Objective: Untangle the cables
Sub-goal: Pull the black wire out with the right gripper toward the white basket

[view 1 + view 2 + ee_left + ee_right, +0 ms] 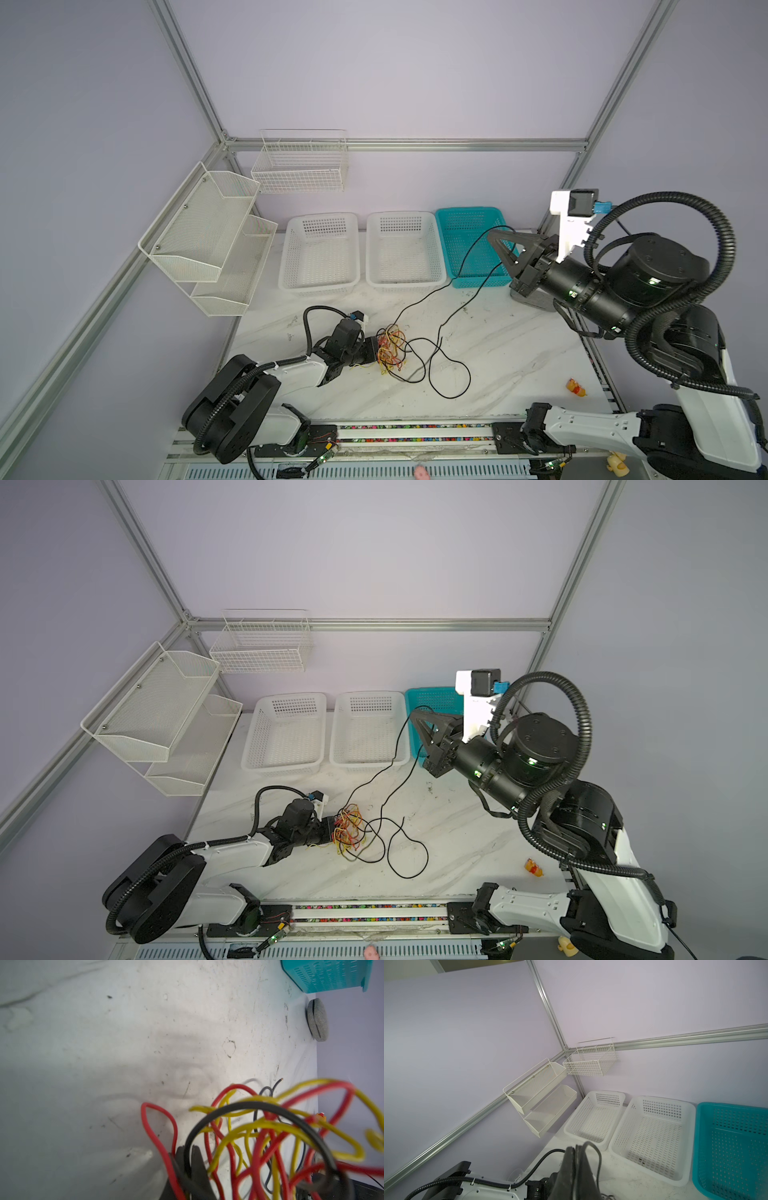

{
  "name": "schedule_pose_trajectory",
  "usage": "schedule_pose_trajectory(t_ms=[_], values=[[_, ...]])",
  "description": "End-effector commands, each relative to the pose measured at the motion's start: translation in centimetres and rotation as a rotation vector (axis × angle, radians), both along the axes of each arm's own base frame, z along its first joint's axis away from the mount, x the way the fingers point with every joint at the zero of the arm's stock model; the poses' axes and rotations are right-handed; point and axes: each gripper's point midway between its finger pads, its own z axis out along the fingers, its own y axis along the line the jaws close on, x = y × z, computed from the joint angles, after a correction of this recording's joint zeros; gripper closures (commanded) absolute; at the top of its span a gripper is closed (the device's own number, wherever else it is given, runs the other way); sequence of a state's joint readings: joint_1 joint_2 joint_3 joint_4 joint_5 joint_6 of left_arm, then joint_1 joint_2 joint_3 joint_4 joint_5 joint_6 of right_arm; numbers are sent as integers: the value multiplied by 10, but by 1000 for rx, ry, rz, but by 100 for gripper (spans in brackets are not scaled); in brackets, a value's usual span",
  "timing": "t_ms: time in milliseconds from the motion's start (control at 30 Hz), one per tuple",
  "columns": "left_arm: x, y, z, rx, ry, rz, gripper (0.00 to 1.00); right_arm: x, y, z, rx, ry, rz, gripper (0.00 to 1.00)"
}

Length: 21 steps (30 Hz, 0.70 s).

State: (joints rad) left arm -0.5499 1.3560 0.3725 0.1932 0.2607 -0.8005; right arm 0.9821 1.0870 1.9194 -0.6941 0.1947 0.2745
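Cables [390, 351] bunched centre-lower in both top views, a red/yellow knot on the table [519, 353]. Touching left gripper [371, 350], clenched on strands at the knot's left edge. Black cable [450, 397] looping out right of the knot, then climbing to upper right. Pinched there in right gripper [492, 236], clamped and raised, overlapping teal basket [467, 210]. Risk, prob.: pulling harder w/ loops threaded thru the knot — cinching it tighter instead of freeing. Could also drag the whole bundle out of the left grip, or slip the thin cable from the right jaws. Slack near basket rim — possible snag.
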Motion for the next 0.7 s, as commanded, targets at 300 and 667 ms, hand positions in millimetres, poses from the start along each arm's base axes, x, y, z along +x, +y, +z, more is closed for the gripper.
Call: schedule_pose_trajectory(t_ms=[300, 667], values=[[3, 19, -15, 79, 38, 50, 100, 8, -16, -9, -38, -24, -96, 100], [6, 15, -6, 59, 8, 38, 100, 35, 12, -41, -164, -24, -142, 100]])
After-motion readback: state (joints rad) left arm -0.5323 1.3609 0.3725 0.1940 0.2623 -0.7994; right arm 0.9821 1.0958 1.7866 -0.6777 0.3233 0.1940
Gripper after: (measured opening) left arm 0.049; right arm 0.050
